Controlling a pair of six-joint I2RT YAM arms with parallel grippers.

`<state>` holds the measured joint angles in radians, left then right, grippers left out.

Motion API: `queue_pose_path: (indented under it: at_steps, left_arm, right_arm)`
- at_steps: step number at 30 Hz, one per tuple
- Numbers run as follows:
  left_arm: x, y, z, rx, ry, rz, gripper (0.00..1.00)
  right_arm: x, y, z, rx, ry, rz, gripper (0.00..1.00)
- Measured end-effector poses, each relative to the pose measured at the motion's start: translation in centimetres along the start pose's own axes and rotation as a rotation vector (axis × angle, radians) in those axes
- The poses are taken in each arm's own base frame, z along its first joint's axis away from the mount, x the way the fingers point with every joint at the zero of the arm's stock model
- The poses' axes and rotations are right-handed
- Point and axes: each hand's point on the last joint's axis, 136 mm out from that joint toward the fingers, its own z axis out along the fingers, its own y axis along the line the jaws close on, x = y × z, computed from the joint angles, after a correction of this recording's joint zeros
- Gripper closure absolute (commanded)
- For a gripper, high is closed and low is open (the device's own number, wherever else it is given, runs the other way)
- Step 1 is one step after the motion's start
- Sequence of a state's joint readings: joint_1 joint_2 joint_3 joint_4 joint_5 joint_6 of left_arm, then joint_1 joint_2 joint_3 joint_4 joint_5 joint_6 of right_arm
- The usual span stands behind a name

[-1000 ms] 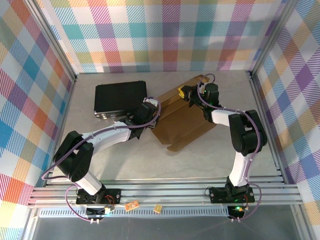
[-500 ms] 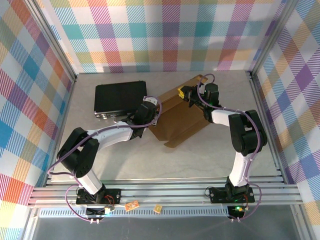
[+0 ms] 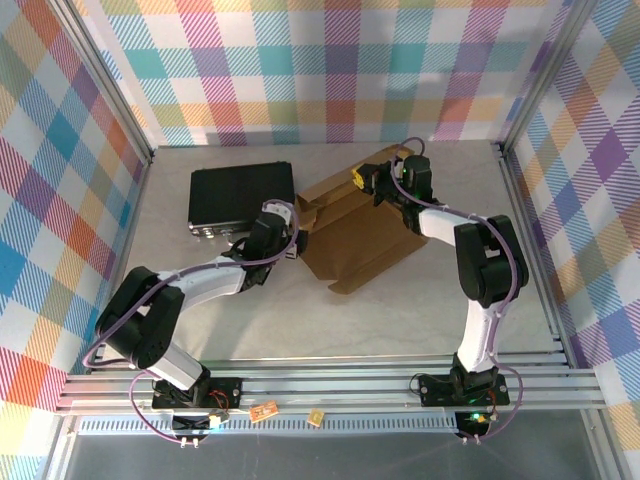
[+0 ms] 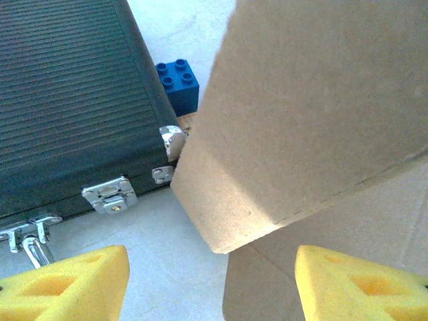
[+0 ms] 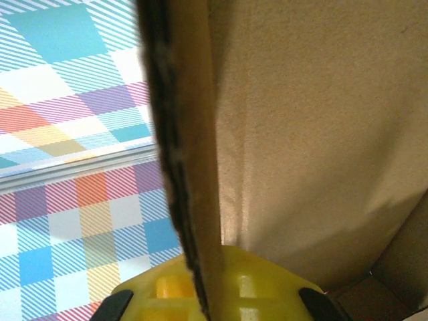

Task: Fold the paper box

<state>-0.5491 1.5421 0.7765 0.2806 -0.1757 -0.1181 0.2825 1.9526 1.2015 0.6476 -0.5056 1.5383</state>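
Plaid walls close in a pale stone-look table [image 3: 420, 300]. On the overhead camera I have the paper box [image 3: 365, 240] lying a little toward 1 o'clock of the table's middle, half-formed, with one panel raised along its 12 o'clock side. A black case [image 3: 240, 195] sits at 10 o'clock, close to the box's 9 o'clock corner. My left wrist camera picks out a small blue brick [image 4: 177, 83] tucked between case and cardboard.

My right gripper [image 3: 362, 182] is clamped on the raised panel at the box's 12 o'clock edge; its wrist camera shows the corrugated edge running down into the yellow pads. My left gripper [image 3: 292, 235] sits at the box's 9 o'clock side with its fingers [image 4: 67, 281] spread and nothing between them. A loose flap hangs just ahead of them.

I judge the cardboard light and stiff across its panels, bending only on the creases and springy enough to flop back if released. It may also slide on this smooth top. I would take that flap near its free edge, away from the crease, pinching gently so the flutes don't crush.
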Motion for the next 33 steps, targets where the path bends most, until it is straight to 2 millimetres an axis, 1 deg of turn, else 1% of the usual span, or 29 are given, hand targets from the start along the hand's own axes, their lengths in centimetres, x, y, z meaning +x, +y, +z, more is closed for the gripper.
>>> queue_pose_path:
  at_steps: [3, 6, 9, 14, 16, 20, 26, 33]
  left_arm:
    - [-0.6, 0.3, 0.0, 0.038, -0.01, -0.022, 0.34]
    - [-0.7, 0.4, 0.1, 0.08, 0.0, -0.036, 0.34]
    - [-1.0, 0.2, 0.1, 0.119, 0.006, -0.041, 0.37]
    - [-2.6, -0.9, -0.1, 0.199, -0.009, -0.046, 0.38]
    - [-2.9, -1.4, -0.2, 0.227, -0.01, -0.046, 0.4]
    - [-2.4, -2.0, 0.0, 0.259, 0.009, -0.051, 0.42]
    - [-0.7, -2.1, 1.0, 0.269, 0.061, -0.074, 0.42]
    - [-0.6, -2.1, 1.2, 0.267, 0.061, -0.083, 0.42]
  right_arm:
    - [-0.2, -0.4, 0.4, 0.014, 0.002, -0.012, 1.0]
    - [-0.2, -0.6, 0.4, 0.027, 0.005, -0.018, 1.0]
    - [-0.3, -0.6, 0.6, 0.058, 0.007, -0.015, 1.0]
    - [-0.4, 0.2, 0.9, 0.121, 0.013, -0.035, 1.0]
    - [-0.4, 0.4, 0.9, 0.133, 0.015, -0.048, 1.0]
    - [-0.2, -0.1, 0.9, 0.143, 0.018, -0.055, 1.0]
    - [0.1, -0.6, 0.9, 0.098, 0.018, -0.094, 1.0]
    - [0.3, -1.5, 0.5, 0.031, 0.0, -0.142, 1.0]
